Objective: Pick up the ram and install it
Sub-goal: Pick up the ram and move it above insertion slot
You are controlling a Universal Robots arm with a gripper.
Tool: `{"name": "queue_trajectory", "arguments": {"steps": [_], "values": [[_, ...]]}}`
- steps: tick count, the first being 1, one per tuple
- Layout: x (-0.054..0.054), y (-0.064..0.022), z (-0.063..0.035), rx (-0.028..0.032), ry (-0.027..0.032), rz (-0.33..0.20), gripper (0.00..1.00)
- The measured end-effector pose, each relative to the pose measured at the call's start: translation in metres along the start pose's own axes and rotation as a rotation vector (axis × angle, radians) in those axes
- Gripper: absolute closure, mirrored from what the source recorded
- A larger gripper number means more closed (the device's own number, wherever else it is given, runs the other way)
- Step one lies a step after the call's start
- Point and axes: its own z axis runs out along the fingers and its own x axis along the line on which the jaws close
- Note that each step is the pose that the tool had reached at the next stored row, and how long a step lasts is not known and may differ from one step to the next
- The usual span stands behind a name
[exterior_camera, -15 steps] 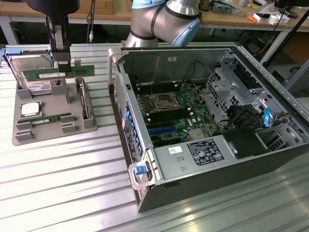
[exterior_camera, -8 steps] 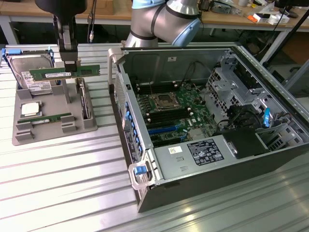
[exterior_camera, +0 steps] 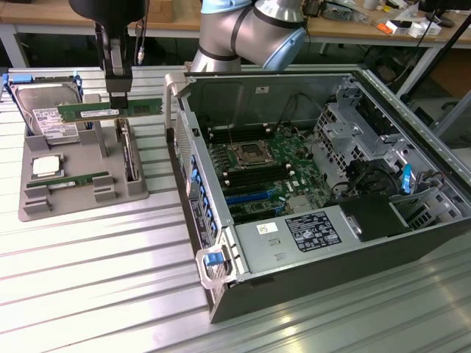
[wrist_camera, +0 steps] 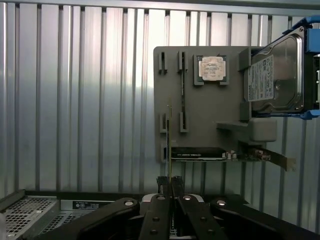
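Green long thin RAM circuit-board stick pinched by black gripper, jaws pressed together on it, hovering well above grey plastic parts tray, beside open metal server case. Prob best: keep level, no twist, clear case wall.

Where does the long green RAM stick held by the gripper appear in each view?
Exterior view: long green RAM stick held level in the gripper, above the grey tray, at the exterior view's left.
Wrist view: the stick edge-on, a thin line rising from the gripper.
Shared landmark: square silver CPU chip.
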Motion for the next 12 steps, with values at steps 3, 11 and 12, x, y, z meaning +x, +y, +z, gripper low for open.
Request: {"name": "queue_trajectory", "arguments": {"steps": [3,11,12], "values": [[0.000,-0.0081,-0.0004,0.0000,0.0000,0.000,0.88],[0.001,-0.0241,-0.0011,-0.0001,0.0000,0.000,0.88],[0.001,-0.0274,-0.0012,0.0000,0.0000,0.000,0.88]]}}
